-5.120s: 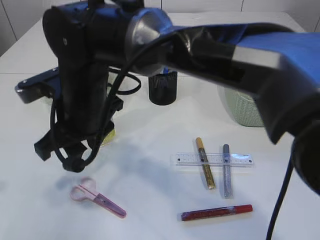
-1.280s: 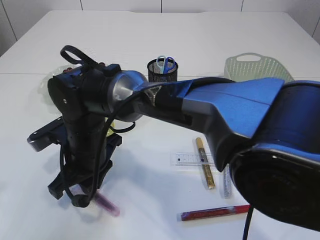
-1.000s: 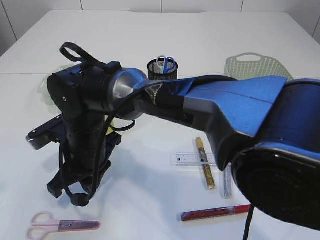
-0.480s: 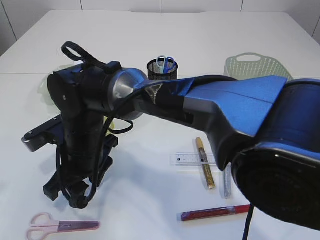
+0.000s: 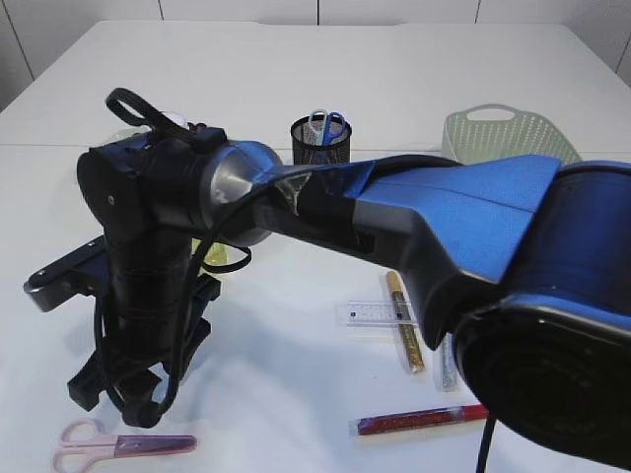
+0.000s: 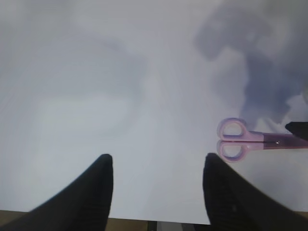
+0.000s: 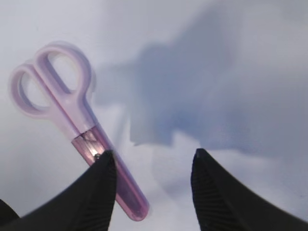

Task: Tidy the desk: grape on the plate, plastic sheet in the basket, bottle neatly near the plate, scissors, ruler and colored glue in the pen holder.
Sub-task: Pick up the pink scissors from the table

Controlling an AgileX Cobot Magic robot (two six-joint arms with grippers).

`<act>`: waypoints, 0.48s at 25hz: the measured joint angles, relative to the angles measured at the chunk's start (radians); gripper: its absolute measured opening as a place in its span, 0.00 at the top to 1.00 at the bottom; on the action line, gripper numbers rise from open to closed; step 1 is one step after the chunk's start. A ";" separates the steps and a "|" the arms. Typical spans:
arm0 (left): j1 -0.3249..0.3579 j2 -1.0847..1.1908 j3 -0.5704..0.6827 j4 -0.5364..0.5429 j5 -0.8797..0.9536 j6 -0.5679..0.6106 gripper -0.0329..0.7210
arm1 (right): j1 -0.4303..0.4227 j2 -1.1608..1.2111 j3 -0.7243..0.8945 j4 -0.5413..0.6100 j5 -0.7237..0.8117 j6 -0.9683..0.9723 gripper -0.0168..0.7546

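Blue scissors (image 5: 321, 125) are already standing in the pen holder (image 5: 320, 148); the pink scissors (image 5: 123, 444) are lying near the table's front-left corner, beneath the right gripper (image 7: 151, 185), which is gaping empty; ruler (image 5: 380, 314) and glue pens (image 5: 404, 323) are waiting.

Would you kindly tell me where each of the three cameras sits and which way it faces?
Exterior view: raised at the table's near edge, slanting down across it toward the pen holder and basket; the right arm's blue link fills the foreground.
Left wrist view: on the left arm, looking down at the white table past its open end effector.
Right wrist view: on the right arm, looking down past its open end effector.
Shared: all three show the pink scissors lying flat.
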 joint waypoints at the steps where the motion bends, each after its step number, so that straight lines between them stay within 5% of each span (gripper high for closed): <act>1: 0.002 0.000 0.000 -0.002 -0.002 0.000 0.38 | 0.002 0.000 0.000 -0.003 0.000 0.002 0.44; 12: 0.002 0.000 0.000 -0.083 0.022 0.032 0.38 | -0.028 -0.151 0.023 -0.088 0.000 0.096 0.44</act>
